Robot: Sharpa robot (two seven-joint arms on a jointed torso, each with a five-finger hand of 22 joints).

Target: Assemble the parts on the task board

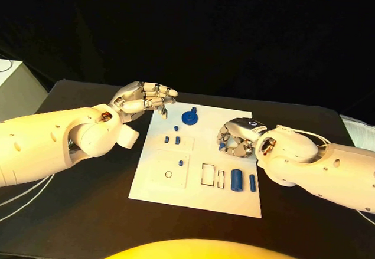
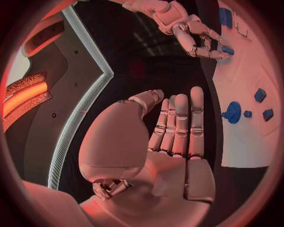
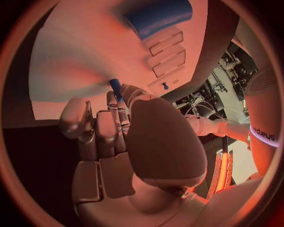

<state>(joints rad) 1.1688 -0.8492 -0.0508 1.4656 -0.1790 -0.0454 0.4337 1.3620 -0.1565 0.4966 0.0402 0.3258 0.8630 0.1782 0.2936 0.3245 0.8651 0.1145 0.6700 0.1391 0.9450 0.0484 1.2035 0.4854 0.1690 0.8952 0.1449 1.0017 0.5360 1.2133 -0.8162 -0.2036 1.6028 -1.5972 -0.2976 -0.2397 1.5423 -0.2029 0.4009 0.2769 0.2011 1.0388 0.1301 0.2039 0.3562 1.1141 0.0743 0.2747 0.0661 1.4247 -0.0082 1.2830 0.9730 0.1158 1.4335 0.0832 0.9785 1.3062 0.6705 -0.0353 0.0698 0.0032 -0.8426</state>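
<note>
Your right hand pinches a small blue part over the task board, ready to seat it; your left hand hovers empty, fingers loosely apart.

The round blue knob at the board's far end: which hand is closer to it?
Left, though not by much. The left hand hovers open just beside the knob, off the board's far corner. The right hand is lower on the board's other side, fingers pinching a small blue part.
</note>
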